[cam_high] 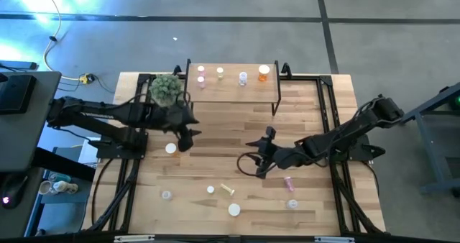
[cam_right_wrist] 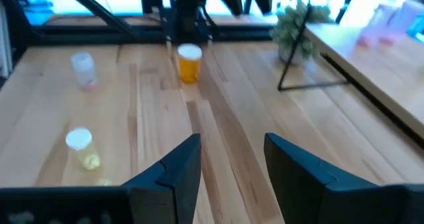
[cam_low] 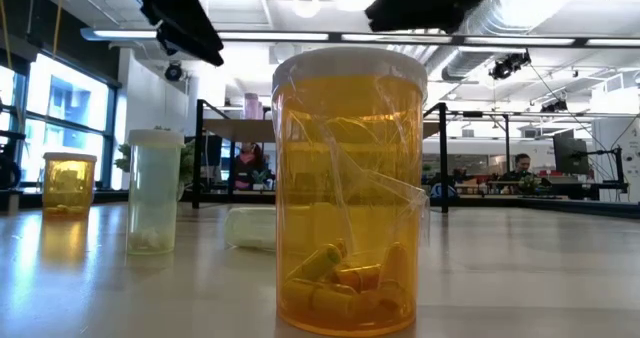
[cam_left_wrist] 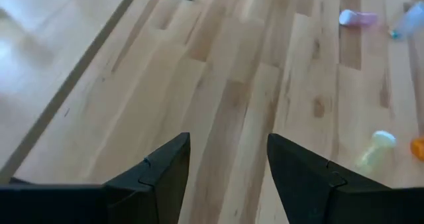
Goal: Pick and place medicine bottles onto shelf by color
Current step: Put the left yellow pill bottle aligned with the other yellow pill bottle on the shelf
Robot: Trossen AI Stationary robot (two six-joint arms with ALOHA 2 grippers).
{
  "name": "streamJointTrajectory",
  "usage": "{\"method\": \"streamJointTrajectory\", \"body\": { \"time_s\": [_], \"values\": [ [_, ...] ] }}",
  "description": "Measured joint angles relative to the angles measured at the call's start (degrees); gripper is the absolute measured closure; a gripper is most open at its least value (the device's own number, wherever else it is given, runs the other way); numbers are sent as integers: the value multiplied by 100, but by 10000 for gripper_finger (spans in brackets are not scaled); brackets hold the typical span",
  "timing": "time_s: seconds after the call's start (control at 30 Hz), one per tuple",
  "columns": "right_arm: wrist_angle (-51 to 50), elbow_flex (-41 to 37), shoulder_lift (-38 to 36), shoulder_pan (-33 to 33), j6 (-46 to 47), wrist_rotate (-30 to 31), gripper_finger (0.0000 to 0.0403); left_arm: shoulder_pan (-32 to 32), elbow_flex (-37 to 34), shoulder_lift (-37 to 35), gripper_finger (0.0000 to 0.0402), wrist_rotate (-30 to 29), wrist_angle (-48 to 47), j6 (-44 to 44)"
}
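From my remote station I read the left claw point(cam_left_wrist: 228, 177) as parted and empty: bare tabletop point(cam_left_wrist: 225, 98) shows in the gap between its fingers. In the high view it hangs above the tabletop just beside an orange bottle point(cam_high: 171, 149) standing upright, without touching it.

The right claw point(cam_right_wrist: 232, 171) is likewise spread apart, gripping nothing. In the high view it sits near the tabletop's centre point(cam_high: 263, 151), with a pink bottle point(cam_high: 288, 182) lying on its side near it.

The shelf point(cam_high: 233, 83) stands at the far edge of the tabletop and carries five bottles in a row, including an orange-capped one point(cam_high: 264, 72) at its right end. A small potted plant point(cam_high: 166, 89) stands beside the shelf's left end. The other bottles are scattered across the near half of the tabletop.
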Motion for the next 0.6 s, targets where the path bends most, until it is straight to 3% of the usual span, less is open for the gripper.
{"method": "streamJointTrajectory", "body": {
  "time_s": [0.1, 0.3, 0.6],
  "values": [
    [530, 0, 235, -1, -295, -37, 247, -390, -134, 2, 209, -400, 41, -189],
    [1485, -1, 649, -14, -696, -530, 247, -1097, -275, 5, 209, -667, 48, -608],
    [2524, -1, 1219, -51, -524, -1060, 247, -1959, -278, 5, 209, -873, -120, -1101]
  ]
}}
